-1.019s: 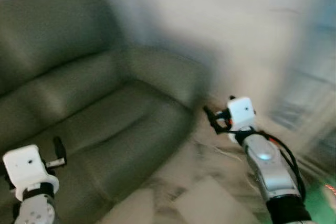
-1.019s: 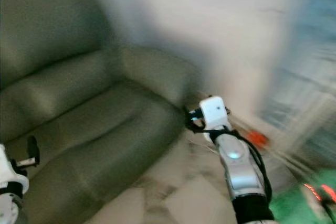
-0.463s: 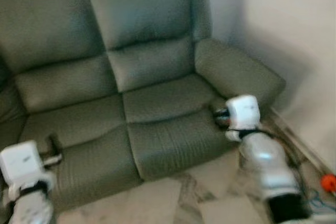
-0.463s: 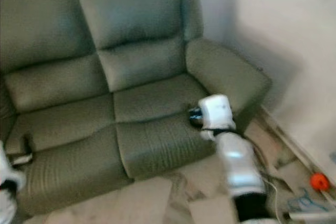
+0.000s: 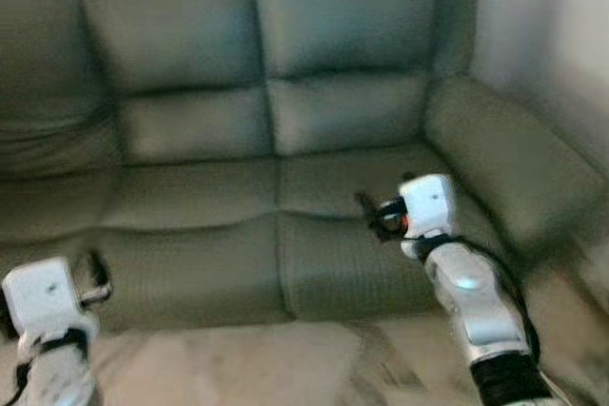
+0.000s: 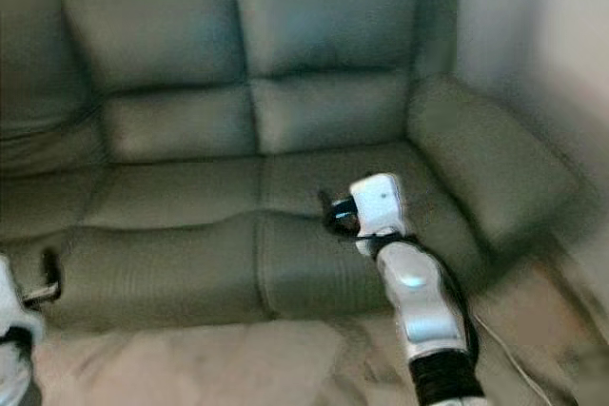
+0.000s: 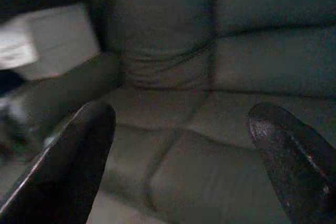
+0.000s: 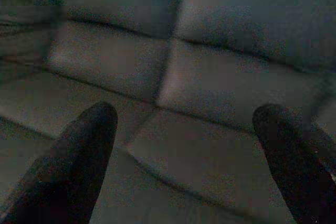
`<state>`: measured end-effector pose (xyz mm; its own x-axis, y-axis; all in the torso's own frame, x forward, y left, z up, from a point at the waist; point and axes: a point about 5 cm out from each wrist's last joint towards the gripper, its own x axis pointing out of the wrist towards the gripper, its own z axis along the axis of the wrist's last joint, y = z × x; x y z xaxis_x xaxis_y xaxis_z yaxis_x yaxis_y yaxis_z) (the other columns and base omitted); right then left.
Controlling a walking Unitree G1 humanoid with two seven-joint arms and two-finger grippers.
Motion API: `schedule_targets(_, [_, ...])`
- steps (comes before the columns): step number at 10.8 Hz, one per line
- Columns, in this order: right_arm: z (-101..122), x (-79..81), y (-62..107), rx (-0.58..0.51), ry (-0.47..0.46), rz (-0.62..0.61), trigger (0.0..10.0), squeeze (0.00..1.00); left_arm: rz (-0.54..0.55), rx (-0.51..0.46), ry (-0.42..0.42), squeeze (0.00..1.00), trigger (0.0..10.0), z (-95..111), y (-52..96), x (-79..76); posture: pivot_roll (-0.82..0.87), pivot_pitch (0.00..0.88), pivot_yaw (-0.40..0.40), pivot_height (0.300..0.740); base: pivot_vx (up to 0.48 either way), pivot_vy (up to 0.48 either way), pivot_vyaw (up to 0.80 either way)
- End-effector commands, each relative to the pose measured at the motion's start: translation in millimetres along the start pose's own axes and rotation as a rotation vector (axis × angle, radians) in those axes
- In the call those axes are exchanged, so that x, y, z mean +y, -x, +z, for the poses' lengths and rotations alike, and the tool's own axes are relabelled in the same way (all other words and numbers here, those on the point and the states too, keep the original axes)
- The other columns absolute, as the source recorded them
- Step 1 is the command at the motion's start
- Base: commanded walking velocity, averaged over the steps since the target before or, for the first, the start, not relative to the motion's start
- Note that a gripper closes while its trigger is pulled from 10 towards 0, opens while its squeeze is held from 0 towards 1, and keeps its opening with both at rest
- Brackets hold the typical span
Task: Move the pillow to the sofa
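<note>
A grey-green sofa [image 5: 285,187] with padded back cushions stands against a pale wall [image 5: 561,35]. Before it lies light, seemingly marbled floor [image 5: 238,368], though blur softens detail.

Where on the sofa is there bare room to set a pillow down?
The sofa seat cushions look bare: the middle one between the two seams, and the left one above the left gripper. The right gripper, fingers apart, hangs over the right cushion beside the armrest.
</note>
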<state>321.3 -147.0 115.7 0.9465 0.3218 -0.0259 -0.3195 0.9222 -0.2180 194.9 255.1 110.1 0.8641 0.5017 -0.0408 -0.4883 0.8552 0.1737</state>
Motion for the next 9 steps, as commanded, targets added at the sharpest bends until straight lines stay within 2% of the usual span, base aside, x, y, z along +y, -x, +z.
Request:
schedule_targets(1, [1, -4.9, 1.7, -0.002, 0.002, -0.006, 10.0, 0.00, 0.020, 0.031, -0.017, 0.00, 10.0, -7, 3.1, 4.5, -0.15, 0.065, 0.050, 0.740, 0.000, 0.000, 0.80])
schedule_targets(9, [5, -0.4, -3.4, -0.024, 0.013, 0.029, 10.0, 0.00, 0.061, 0.067, -0.018, 0.00, 10.0, -17, 4.1, 10.7, -0.14, 0.052, 0.051, 0.740, 0.000, 0.000, 0.80])
